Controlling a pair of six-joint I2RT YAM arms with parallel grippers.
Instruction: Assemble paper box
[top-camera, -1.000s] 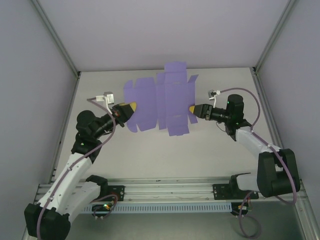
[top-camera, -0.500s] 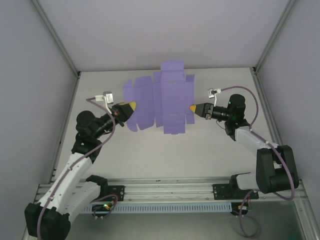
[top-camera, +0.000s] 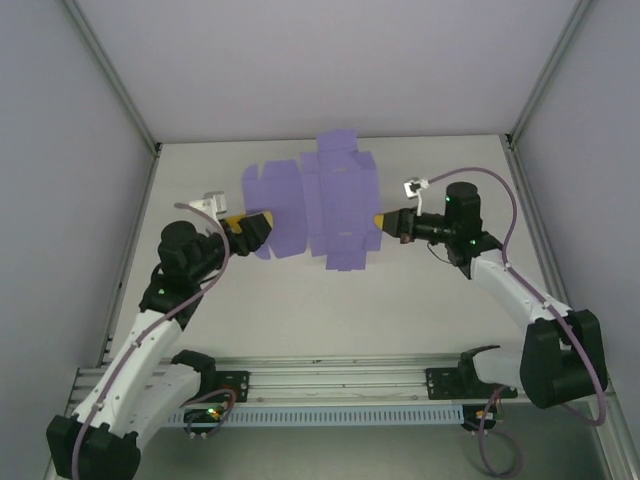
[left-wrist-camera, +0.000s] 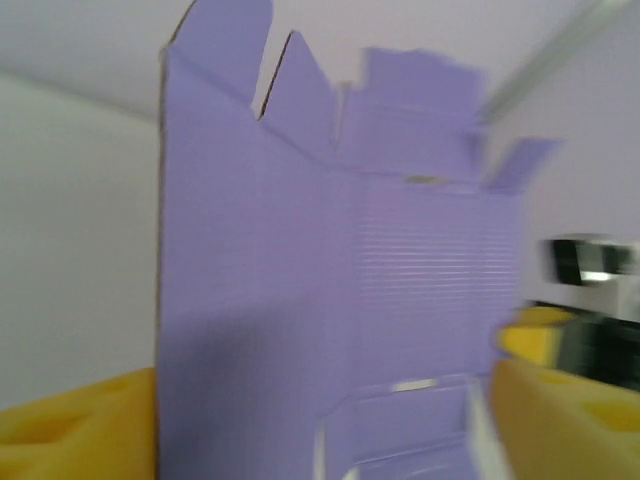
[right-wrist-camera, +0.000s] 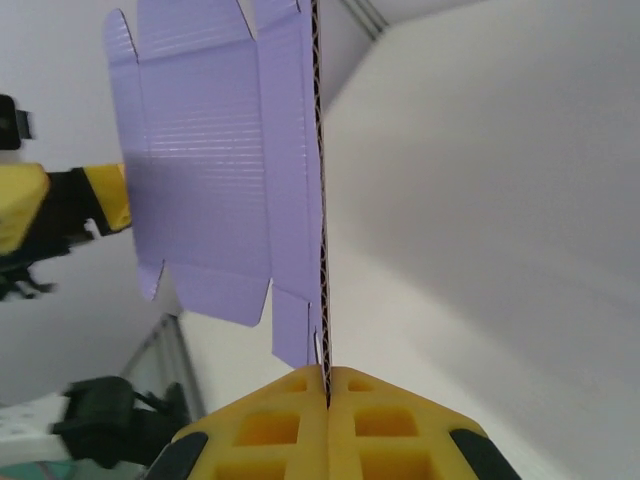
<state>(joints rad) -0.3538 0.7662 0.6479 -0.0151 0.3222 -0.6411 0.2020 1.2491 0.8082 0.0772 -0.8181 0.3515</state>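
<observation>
The paper box (top-camera: 315, 205) is a flat purple die-cut sheet with flaps, held up above the table. My right gripper (top-camera: 381, 222) is shut on the sheet's right edge. In the right wrist view the yellow fingers (right-wrist-camera: 400, 425) pinch the corrugated edge of the paper box (right-wrist-camera: 220, 170) at the right gripper (right-wrist-camera: 327, 378). My left gripper (top-camera: 250, 225) stands open at the sheet's left edge. In the left wrist view the paper box (left-wrist-camera: 330, 260) stands between the spread yellow fingers (left-wrist-camera: 70, 430) of the left gripper (left-wrist-camera: 320, 435), blurred.
The white table (top-camera: 400, 310) lies under the sheet, with grey walls on three sides. A metal rail (top-camera: 330, 375) runs along the near edge between the arm bases. Slanted frame posts (top-camera: 130, 100) stand at the back corners.
My left gripper has opened and let go of the sheet's left edge. My right gripper has shut on the right edge. The sheet has shifted a little to the left.
</observation>
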